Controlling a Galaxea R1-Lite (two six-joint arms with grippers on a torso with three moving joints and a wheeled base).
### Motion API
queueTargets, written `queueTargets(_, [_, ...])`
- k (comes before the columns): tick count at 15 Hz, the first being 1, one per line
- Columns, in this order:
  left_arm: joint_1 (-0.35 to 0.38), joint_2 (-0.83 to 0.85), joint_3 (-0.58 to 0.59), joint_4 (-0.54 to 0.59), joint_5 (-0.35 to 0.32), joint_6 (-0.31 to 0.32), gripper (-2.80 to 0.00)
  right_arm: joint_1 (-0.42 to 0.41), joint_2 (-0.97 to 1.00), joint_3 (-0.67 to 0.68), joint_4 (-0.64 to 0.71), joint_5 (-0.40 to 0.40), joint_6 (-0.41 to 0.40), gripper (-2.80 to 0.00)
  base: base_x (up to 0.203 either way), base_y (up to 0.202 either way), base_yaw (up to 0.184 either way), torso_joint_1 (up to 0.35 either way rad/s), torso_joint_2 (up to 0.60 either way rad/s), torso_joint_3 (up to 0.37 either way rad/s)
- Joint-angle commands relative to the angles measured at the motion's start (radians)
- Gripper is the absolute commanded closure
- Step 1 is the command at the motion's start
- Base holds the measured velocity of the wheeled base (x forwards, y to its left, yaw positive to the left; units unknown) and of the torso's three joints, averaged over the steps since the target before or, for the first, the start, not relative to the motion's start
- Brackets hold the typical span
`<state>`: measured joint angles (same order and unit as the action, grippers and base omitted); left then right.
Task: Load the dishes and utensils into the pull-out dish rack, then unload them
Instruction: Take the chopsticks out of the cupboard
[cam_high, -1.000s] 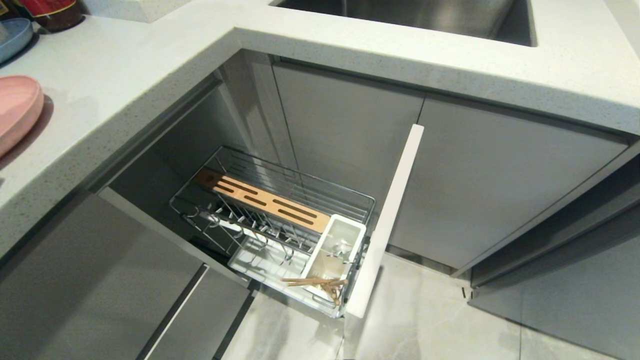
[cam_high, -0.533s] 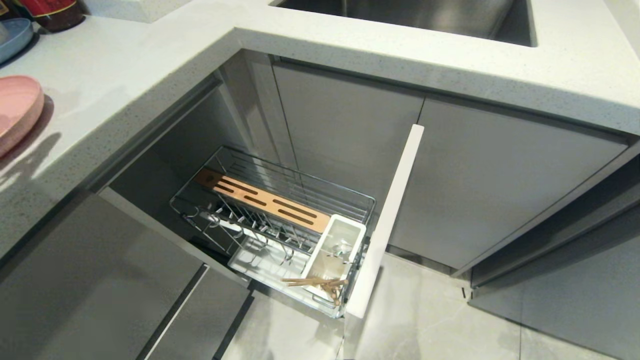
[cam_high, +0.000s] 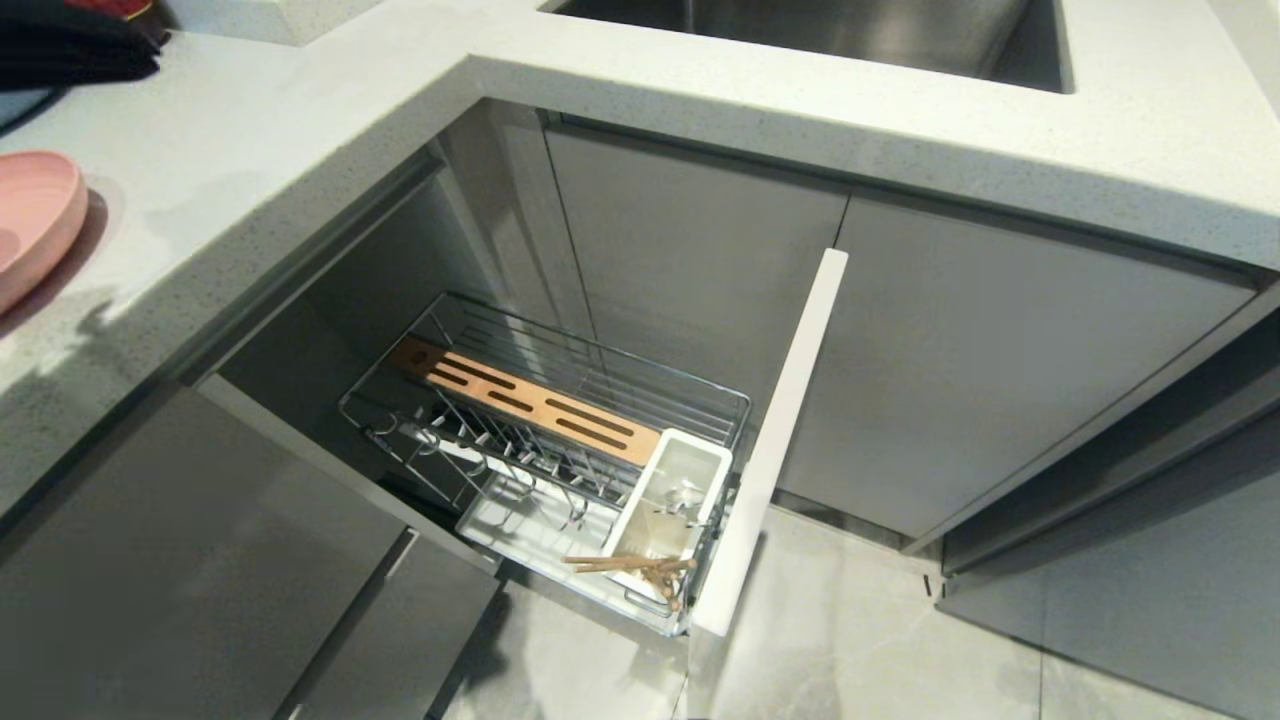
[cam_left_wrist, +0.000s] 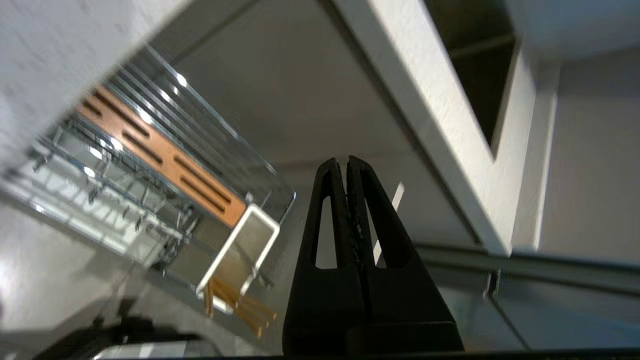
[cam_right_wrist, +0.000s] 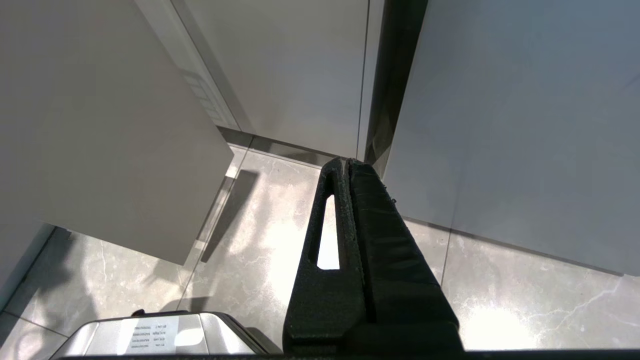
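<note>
Nowhere readable lettering, left pincer (cam_left_wrist: 347, 161) clenched empty, right pincer (cam_right_wrist: 346, 161) clenched empty, chopsticks (cam_high: 630, 570) in dish rack (cam_high: 560, 420).

Two plates (cam_high: 35, 220), one rack (cam_high: 545, 450), several chopsticks (cam_high: 630, 565).

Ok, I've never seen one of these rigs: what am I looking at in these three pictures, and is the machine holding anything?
It is a two-armed robot in a kitchen. The wide picture comes from its head, looking down at a pulled-out dish rack under the counter. Wooden chopsticks lie across the rack's white utensil box; a pink plate sits on the counter. The other two pictures come from cameras on the wrists. The left gripper is above the counter, fingers pressed together, holding nothing. The right gripper, also shut and empty, hangs over the floor by the cabinets.
</note>
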<state>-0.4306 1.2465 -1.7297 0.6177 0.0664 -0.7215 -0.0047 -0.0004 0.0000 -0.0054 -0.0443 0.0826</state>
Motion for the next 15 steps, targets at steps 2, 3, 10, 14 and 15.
queueTargets(2, [-0.085, 0.070, 0.021, 0.048, 0.006, -0.001, 0.00, 0.000, -0.004, 0.000, -0.001, 0.000, 0.000, 0.00, 0.000, 0.000, 0.000, 0.000, 0.00, 0.000])
queueTargets(3, [-0.117, 0.093, 0.021, 0.080, 0.011, 0.000, 0.00, 0.000, -0.004, 0.000, -0.001, 0.000, 0.000, 0.00, 0.000, 0.000, 0.000, 0.000, 0.00, 0.000])
queueTargets(10, [-0.230, 0.287, 0.004, 0.421, 0.025, 0.138, 0.00, 0.000, -0.004, 0.000, -0.001, 0.000, 0.000, 0.00, 0.000, 0.000, 0.000, 0.000, 0.00, 0.000])
queueTargets(14, [-0.250, 0.438, -0.021, 0.557, 0.010, 0.159, 0.00, -0.001, -0.004, 0.000, -0.001, 0.000, 0.000, 0.00, 0.000, 0.000, 0.000, 0.000, 0.00, 0.000])
queueTargets(15, [-0.252, 0.477, -0.028, 0.572, -0.013, 0.159, 0.00, 0.000, -0.004, 0.000, -0.001, 0.000, 0.000, 0.00, 0.000, 0.000, 0.000, 0.000, 0.00, 0.000])
